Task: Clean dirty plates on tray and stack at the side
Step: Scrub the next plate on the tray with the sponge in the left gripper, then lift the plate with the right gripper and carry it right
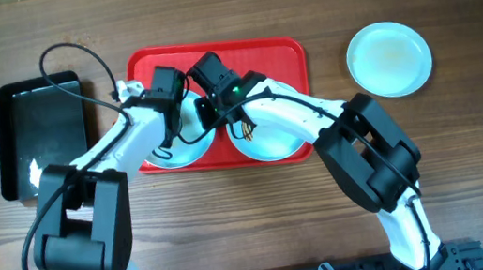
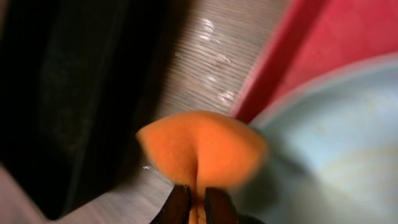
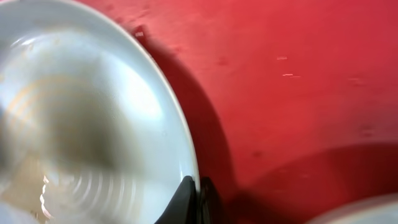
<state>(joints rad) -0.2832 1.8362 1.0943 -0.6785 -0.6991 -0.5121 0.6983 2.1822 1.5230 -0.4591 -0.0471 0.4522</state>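
- Red tray (image 1: 278, 54) sits at 12 o'clock on the wooden counter (image 1: 474, 169). A smaller black tray (image 1: 41, 125) lies apart from it at its 9 o'clock.
- Two plates are on the red tray, along its 6 o'clock edge. The held plate (image 1: 178, 153) is toward 7 o'clock and the second plate (image 1: 271, 145) toward 5 o'clock. They lie side by side, and both are partly hidden under the arms.
- The lone plate (image 1: 389, 58) rests on the bare counter, well apart at the tray's 3 o'clock. Its centre is faintly yellowish.
- Right claw (image 3: 198, 200): fingers are drawn almost together, pinching the rim of the held plate on its 3 o'clock side. The wrist view shows brownish streaks across the plate's well.
- In the same wrist view, a sliver of the second plate shows at the 5 o'clock corner.
- Left claw (image 2: 191, 205): fingers are pressed onto an orange sponge (image 2: 202, 149), which bulges out above the tips.
- The sponge is over the 9 o'clock rim of the held plate, near the tray's edge. Whether it touches the plate cannot be told, as the view is blurred.
- The second plate carries small brown-yellow marks near its 9 o'clock part.
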